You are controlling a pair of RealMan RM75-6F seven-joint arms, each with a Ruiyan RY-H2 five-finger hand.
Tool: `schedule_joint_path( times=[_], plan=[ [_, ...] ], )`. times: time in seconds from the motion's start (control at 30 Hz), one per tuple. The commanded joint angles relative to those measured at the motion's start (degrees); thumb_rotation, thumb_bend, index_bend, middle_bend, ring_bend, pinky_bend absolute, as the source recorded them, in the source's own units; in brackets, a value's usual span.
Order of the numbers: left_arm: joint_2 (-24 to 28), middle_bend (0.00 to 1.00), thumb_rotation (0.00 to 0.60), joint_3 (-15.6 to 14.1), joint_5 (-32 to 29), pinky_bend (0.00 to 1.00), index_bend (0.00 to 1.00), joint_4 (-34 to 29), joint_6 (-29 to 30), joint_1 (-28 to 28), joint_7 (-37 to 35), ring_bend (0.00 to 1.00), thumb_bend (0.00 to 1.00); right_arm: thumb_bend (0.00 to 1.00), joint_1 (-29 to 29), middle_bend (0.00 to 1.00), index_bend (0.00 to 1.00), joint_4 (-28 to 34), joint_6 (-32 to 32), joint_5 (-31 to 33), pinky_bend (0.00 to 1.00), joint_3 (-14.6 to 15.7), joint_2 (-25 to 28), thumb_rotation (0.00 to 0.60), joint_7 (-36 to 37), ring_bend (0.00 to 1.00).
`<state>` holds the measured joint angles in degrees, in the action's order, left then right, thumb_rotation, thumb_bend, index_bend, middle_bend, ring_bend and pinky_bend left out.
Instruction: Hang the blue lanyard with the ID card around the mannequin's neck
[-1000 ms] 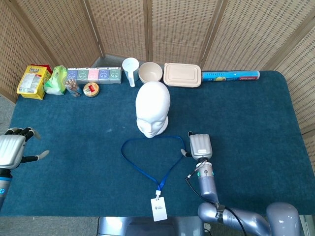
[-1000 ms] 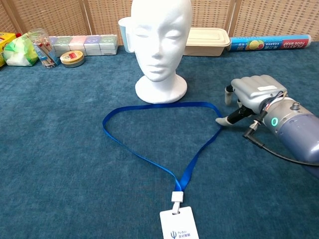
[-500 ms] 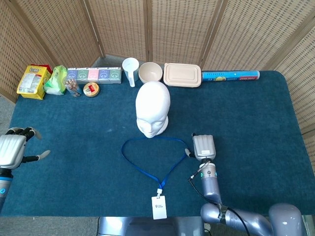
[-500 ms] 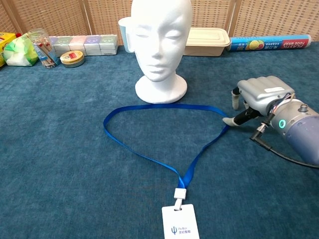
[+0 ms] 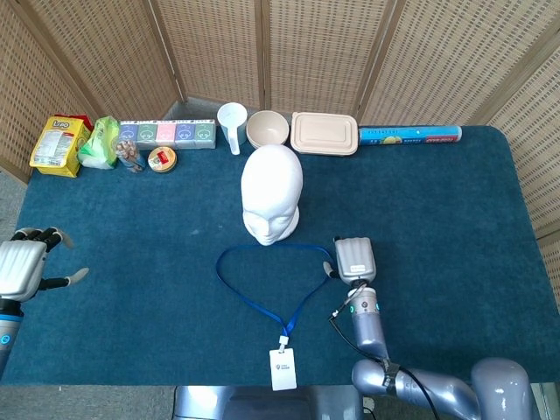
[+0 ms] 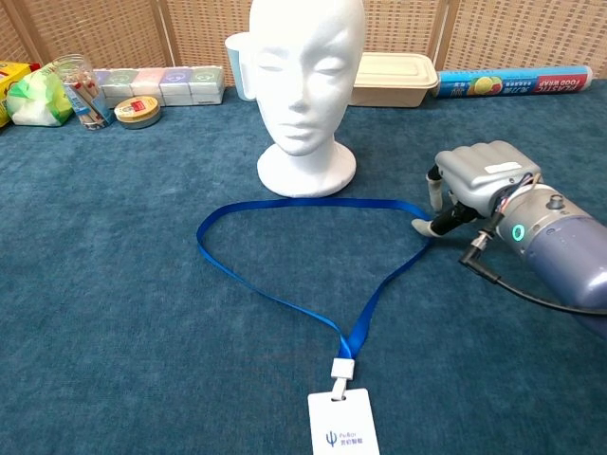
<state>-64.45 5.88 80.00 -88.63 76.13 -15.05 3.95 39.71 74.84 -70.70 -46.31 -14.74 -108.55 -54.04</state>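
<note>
Blue table (image 5: 455, 219), mannequin (image 5: 272, 192) upright mid-table, right hand (image 6: 479, 180) low, fingers curled down at the lanyard (image 6: 285, 303) loop's right corner (grasp unclear), left hand (image 5: 22, 262) spread, empty, lanyard flat before mannequin, card (image 6: 341, 425) nearest.

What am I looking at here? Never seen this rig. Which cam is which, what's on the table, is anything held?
It is a two-armed robot with human-like hands, seated at a table covered in blue cloth. One picture looks down from its head, the other looks forward from its chest.

In the middle stands a white mannequin head. In front of it the blue lanyard lies flat in a loop, its ID card nearest the robot.

The right hand sits low at the loop's right corner, fingertips at the strap; a firm grip cannot be confirmed. The left hand waits at the table's left edge, fingers apart, holding nothing.

Along the back edge: snack packets, a row of small boxes, a cup, a bowl, a lidded container and a roll.
</note>
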Motion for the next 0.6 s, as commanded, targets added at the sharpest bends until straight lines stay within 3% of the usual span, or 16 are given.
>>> schedule_joint_path(
  times=[0.03, 0.6],
  plan=[
    [-0.1, 0.42, 0.416, 0.0, 0.0, 0.30, 0.47, 0.1, -0.1, 0.0, -0.1, 0.42, 0.14, 0.39, 0.2, 0.80, 0.48, -0.3, 0.1, 0.0, 1.00, -0.1, -0.2, 0.332, -0.1, 1.00],
    [-0.1, 0.42, 0.414, -0.1, -0.2, 0.30, 0.47, 0.5, -0.3, -0.1, -0.3, 0.42, 0.15, 0.48, 1.1, 0.81, 0.50, -2.7, 1.8, 1.5, 1.00, -0.1, -0.8, 0.339, -0.7, 1.00]
  ],
)
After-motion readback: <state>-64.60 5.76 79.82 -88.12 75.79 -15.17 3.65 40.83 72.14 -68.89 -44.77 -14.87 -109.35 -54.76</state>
